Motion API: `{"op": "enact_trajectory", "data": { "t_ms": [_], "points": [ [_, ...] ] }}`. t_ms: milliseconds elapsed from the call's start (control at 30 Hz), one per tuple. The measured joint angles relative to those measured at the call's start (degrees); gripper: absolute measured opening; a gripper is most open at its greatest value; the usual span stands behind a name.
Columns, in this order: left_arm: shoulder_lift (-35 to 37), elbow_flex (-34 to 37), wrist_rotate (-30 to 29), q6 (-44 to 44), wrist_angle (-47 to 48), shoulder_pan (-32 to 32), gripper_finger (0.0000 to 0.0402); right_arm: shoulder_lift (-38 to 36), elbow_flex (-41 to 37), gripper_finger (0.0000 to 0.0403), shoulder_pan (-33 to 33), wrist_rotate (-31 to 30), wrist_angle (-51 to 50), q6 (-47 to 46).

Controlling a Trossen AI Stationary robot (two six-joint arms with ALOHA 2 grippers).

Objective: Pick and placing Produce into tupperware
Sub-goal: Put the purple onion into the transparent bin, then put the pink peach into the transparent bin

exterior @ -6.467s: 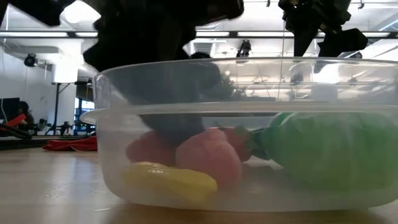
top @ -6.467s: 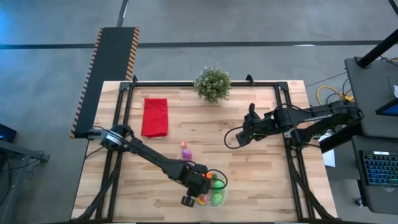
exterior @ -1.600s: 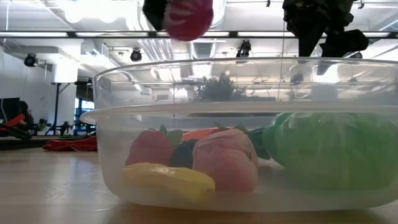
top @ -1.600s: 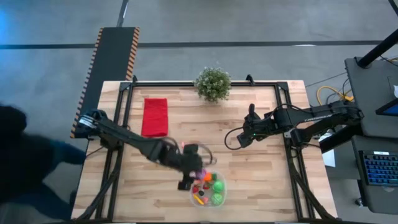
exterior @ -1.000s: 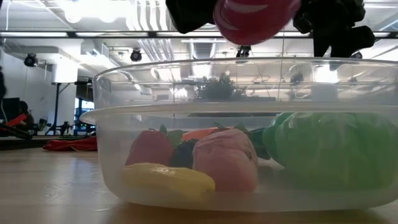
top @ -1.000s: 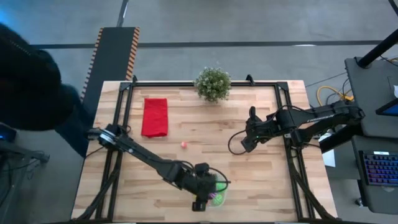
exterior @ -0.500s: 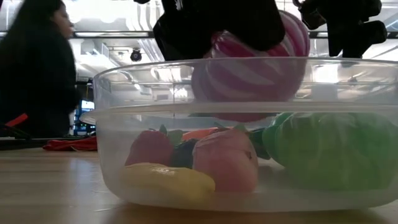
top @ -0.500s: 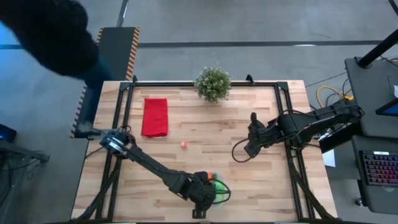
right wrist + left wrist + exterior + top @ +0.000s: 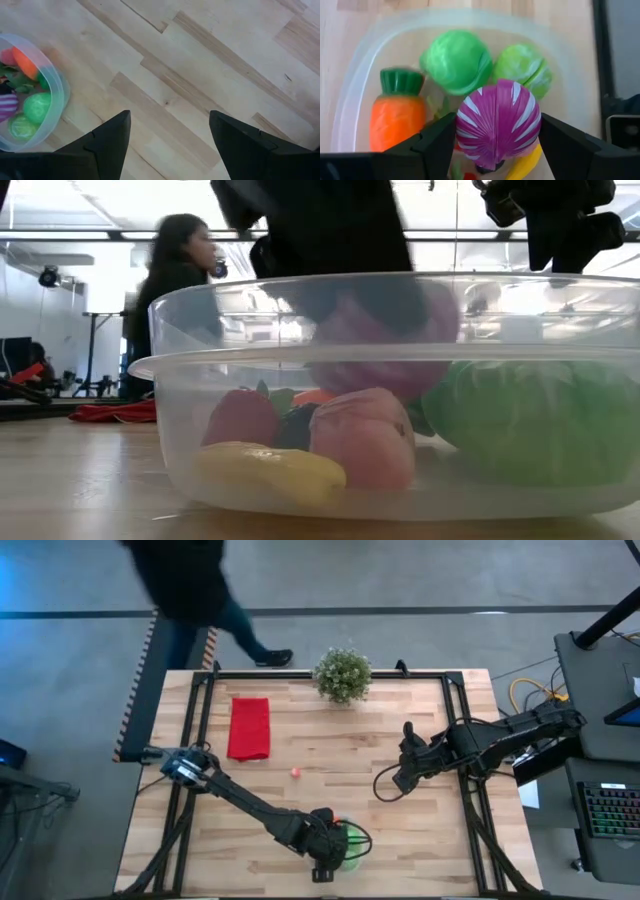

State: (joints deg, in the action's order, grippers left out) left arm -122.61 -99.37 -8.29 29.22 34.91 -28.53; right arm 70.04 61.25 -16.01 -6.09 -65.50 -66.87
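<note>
Left wrist view: two green balls (image 9: 457,61), one carrot (image 9: 396,116).

Tupperware (image 9: 352,845) at near table edge, mouth blocked from above by left gripper (image 9: 325,858) with purple-striped piece (image 9: 498,124) between its fingers. Floor of tub crowded: two green balls (image 9: 457,61), carrot (image 9: 396,116), other pieces. Wide bare wood between tub and right gripper (image 9: 398,780). Small pink piece (image 9: 296,773) lone at mid-table. Red cloth (image 9: 249,727) and potted plant (image 9: 342,674) along far side. Person (image 9: 185,580) passing beyond far-left corner.
</note>
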Motion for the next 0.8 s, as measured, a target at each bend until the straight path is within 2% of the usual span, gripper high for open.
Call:
{"op": "enact_trajectory", "data": {
  "t_ms": [233,400,633,800],
  "points": [
    [0.0,0.6,-0.1,0.4,0.0,0.0,0.0291,0.0,0.0,0.0263,0.0,0.0,-0.2,0.0],
    [1.1,0.4,0.6,0.4,0.6,0.0,0.0304,0.0,0.0,0.0263,0.0,0.0,-0.3,-0.2],
    [7.6,0.4,0.1,-0.2,7.2,1.1,0.0306,0.0,0.0,0.0263,0.0,-0.2,-0.3,-0.9],
    [14.2,0.9,-5.0,-7.1,15.7,2.3,0.0304,0.0,0.0,0.0263,0.0,-0.4,-0.2,-1.8]
  ]
}}
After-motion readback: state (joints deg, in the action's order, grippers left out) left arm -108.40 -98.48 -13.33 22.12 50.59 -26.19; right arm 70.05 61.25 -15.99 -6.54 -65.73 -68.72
